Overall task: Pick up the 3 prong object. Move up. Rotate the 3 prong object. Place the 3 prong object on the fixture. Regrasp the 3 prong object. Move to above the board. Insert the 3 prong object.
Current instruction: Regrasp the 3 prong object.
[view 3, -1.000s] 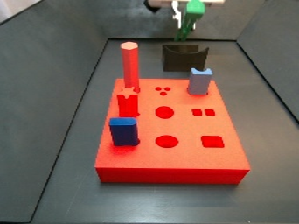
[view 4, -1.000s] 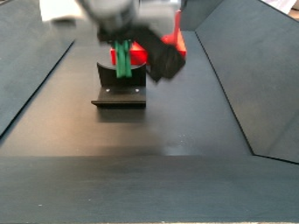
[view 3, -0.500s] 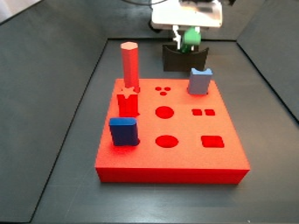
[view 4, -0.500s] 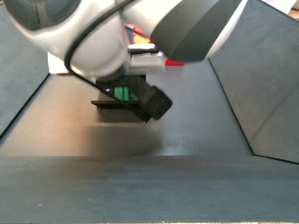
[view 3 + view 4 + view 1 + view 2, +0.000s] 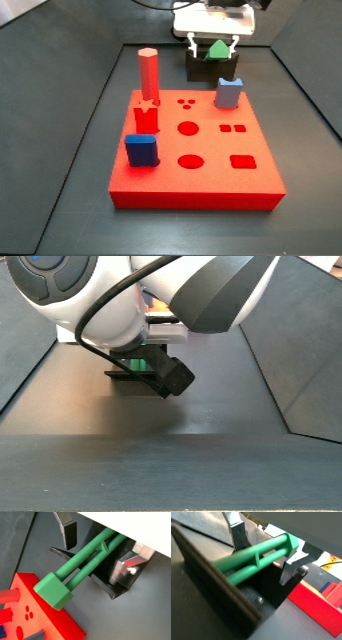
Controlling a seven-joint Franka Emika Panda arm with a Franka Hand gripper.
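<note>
step: placing on fixture (image 5: 218, 587) | end effector (image 5: 264, 547) over it, fingers looked open around 3 prong object (image 5: 83, 562) | we judged its long axis level across the notch

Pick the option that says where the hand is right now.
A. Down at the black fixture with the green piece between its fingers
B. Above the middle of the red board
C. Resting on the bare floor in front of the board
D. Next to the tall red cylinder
A: in a side view the hand sits at the fixture behind the board, and in a wrist view the 3 prong object lies between its fingers.
</note>
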